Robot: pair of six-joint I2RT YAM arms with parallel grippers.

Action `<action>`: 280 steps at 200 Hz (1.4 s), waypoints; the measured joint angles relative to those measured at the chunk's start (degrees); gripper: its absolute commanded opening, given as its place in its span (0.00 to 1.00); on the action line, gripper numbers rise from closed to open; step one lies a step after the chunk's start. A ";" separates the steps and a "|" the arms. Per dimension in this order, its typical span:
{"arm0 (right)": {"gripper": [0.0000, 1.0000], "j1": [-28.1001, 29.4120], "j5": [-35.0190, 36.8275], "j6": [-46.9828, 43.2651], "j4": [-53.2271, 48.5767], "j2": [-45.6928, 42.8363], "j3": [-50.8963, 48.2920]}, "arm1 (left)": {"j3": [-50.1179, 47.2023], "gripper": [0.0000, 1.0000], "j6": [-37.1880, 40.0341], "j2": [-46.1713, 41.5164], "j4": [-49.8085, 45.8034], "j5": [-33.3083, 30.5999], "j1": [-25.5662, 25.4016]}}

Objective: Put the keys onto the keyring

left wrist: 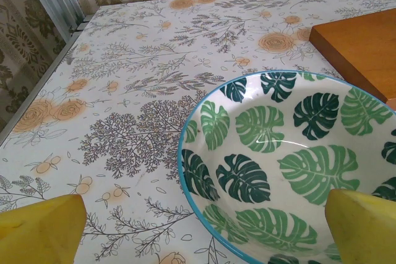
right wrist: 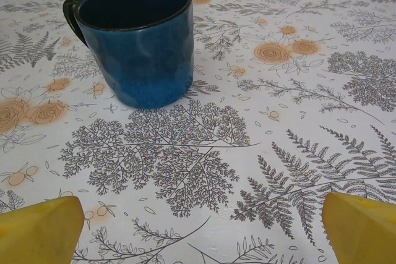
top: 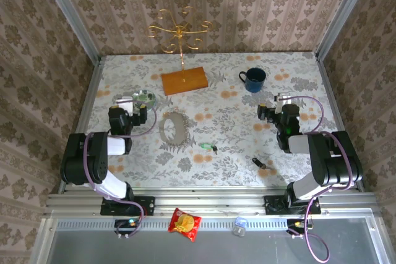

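While both arms sit folded near their bases, you have the left gripper (left wrist: 201, 232) spread wide and empty, with the leaf-patterned bowl (left wrist: 185, 153) just ahead, nearer its right finger. The right gripper (right wrist: 198, 227) is likewise spread and empty, facing the blue mug (right wrist: 139, 41) across bare cloth. A grey necklace sits mid-table, just right of the left arm. The green-headed key (top: 207, 147) lies near its right side, not touching. The black key (top: 259, 163) is further right, toward the table's (top: 235, 115) near edge. Open cloth runs between hoop and mug. The wooden stand base (top: 184, 81) lies beyond the bowl.

Keys (top: 207, 147) on table (top: 235, 146), right of necklace (top: 173, 128)
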 measured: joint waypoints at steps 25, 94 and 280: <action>1.00 0.00 0.00 0.00 0.00 0.00 0.00 | 0.00 1.00 -0.02 0.00 0.02 0.02 0.00; 1.00 0.00 0.00 0.00 0.00 0.00 0.00 | 0.00 1.00 -0.02 0.00 0.00 0.04 0.07; 0.94 0.17 0.17 7.23 -29.22 -22.14 13.51 | -0.33 1.00 -0.35 -20.57 -10.60 1.57 -0.55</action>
